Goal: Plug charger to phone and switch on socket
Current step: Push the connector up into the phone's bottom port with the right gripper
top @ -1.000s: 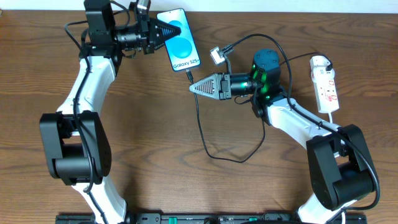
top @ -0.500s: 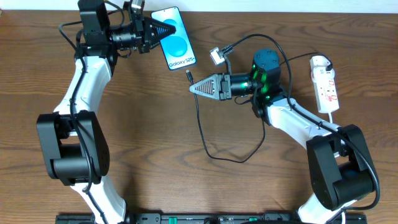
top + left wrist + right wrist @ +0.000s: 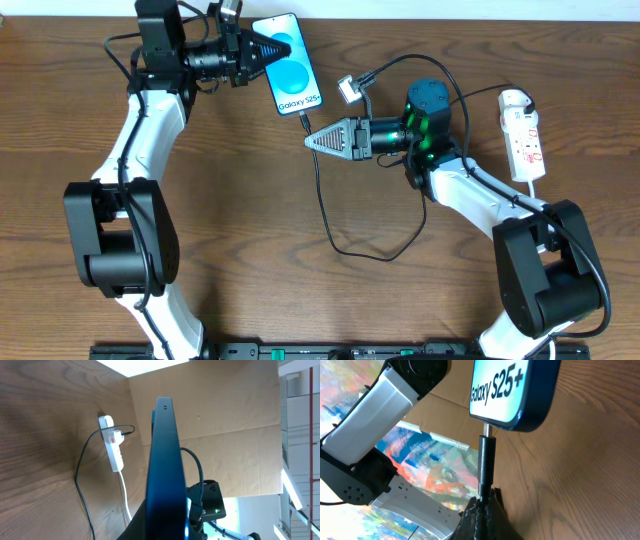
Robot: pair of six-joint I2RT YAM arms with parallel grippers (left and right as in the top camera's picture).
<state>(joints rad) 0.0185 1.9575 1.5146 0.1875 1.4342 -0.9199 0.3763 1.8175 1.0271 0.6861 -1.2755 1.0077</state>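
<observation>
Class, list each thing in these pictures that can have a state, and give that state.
phone: screen lit, clamped by left gripper.
charger: connector at the phone's port, metal tip showing; gripped by right gripper.
socket: switch position cannot be told.
</observation>
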